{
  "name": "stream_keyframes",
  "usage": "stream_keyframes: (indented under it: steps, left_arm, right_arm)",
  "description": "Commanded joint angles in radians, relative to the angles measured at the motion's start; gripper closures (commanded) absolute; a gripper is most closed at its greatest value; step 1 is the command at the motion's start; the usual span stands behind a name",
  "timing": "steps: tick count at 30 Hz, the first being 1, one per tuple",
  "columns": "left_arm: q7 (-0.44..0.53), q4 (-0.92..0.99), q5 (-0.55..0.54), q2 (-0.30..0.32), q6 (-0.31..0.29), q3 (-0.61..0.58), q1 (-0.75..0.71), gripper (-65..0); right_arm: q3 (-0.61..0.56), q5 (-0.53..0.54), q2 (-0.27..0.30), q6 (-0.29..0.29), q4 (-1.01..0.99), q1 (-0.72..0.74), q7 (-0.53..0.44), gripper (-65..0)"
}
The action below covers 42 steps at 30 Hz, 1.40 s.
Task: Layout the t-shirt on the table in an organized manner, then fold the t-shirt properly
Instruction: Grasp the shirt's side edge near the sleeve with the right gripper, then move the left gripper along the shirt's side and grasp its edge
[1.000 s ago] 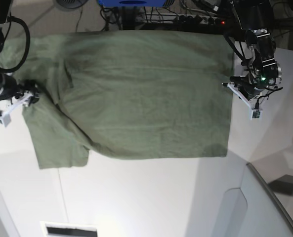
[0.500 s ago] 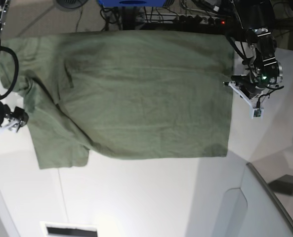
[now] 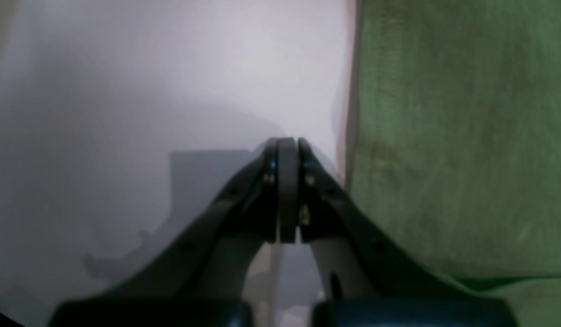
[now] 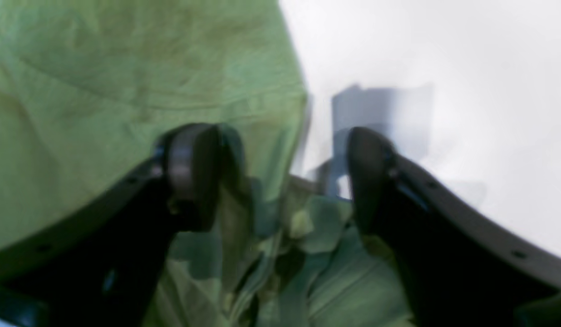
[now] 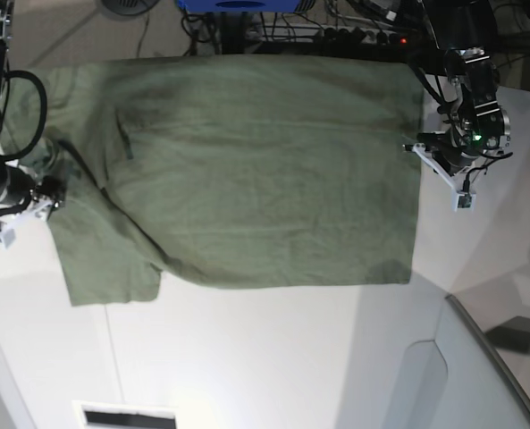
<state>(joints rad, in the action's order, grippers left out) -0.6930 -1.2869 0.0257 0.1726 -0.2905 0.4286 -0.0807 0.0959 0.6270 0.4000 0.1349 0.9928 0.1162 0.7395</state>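
No brand, label or writing can be read anywhere; the collar label isn't in sight in any view.

The t-shirt point(image 5: 247, 170) lies spread flat on the white tabletop point(image 5: 273, 357), taking up the upper half of the base view, its top edge running along the far tabletop edge. One sleeve sticks out toward the lower left w/ a diagonal fold line across it. Hem side faces the right of the base view, straight and neat.

Left arm: comes in from the top right of the base view, bent down at the wrist, w/ a small green light on its body. The left pincer point(image 3: 287, 154) is pressed fully shut, nothing between the pads, tips over bare tabletop just beside the shirt's straight edge, not touching the cloth as far as the wrist view shows. In the base view that pincer point(image 5: 425, 154) sits right at the shirt's right-hand edge.

Right arm: at the left edge of the base view, cables looping above it, wrist low at the sleeve/shoulder area. The right pincer point(image 4: 280, 177) stands wide apart, one finger point(image 4: 194, 168) over green cloth, the other over white tabletop, straddling the shirt's edge; bunched fabric sits below between the fingers. Wrist view is blurred, but the fabric isn't gripped yet. In the base view it point(image 5: 23, 201) is at the sleeve's outer side.
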Motion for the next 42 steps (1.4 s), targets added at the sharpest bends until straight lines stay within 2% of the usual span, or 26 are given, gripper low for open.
stream_keyframes:
  steps: [1, 3, 5, 18, 20, 22, 23, 25, 26, 31, 34, 37, 42]
  left_arm:
    - [0.014, -0.018, -0.002, 0.018, 0.003, 0.003, 0.009, 0.0]
    - [0.014, -0.015, -0.002, 0.025, 0.003, 0.003, 0.009, 0.0]
    - [0.014, -0.015, -0.002, 0.026, 0.003, 0.003, 0.009, 0.0]
    - [0.014, -0.013, -0.002, 0.026, 0.003, 0.003, 0.009, 0.0]
    - [0.014, -0.013, -0.002, 0.026, 0.003, 0.003, 0.009, 0.0]
    - [0.014, -0.012, -0.002, 0.026, 0.003, 0.003, 0.009, 0.0]
    - [0.014, -0.012, -0.002, 0.026, 0.003, 0.003, 0.009, 0.0]
    - [0.014, -0.012, -0.002, 0.026, 0.003, 0.003, 0.009, 0.0]
    - [0.014, -0.012, -0.002, 0.026, 0.003, 0.003, 0.009, 0.0]
    - [0.014, -0.012, -0.002, 0.026, 0.003, 0.003, 0.023, 0.0]
    - [0.014, -0.006, -0.002, 0.029, 0.003, 0.003, 0.078, 0.0]
    - [0.014, 0.065, -0.011, 0.055, 0.003, -0.001, 0.163, 0.0]
    - [0.012, 0.304, -0.011, 0.077, 0.0, -0.004, 0.347, 0.0]
  right_arm:
    - [0.005, 0.004, 0.021, 0.004, 0.011, 0.017, -0.011, -31.7]
    - [0.005, 0.004, 0.026, 0.004, 0.011, 0.017, -0.011, -24.0]
    - [0.006, 0.004, 0.027, 0.004, 0.011, 0.027, -0.007, -20.1]
    - [0.006, 0.004, 0.023, 0.004, 0.011, 0.033, -0.01, -19.2]
    - [0.006, 0.004, 0.021, 0.004, 0.011, 0.033, -0.011, -13.8]
    - [0.006, 0.004, 0.021, 0.004, 0.011, 0.033, -0.011, -0.9]
    - [0.006, 0.004, 0.021, 0.004, 0.011, 0.035, -0.011, 0.0]
    - [0.006, 0.004, 0.021, 0.004, 0.011, 0.035, -0.013, -1.7]
    - [0.006, 0.004, 0.021, 0.004, 0.015, 0.035, -0.013, 0.0]
    - [0.008, 0.004, 0.027, 0.004, 0.019, 0.035, -0.013, 0.0]
    - [0.006, 0.004, 0.027, 0.004, 0.057, 0.032, -0.008, 0.0]
    - [0.006, 0.004, 0.027, 0.004, 0.088, 0.03, -0.005, 0.0]
    - [0.006, 0.004, 0.023, 0.004, 0.09, 0.03, -0.005, 0.0]
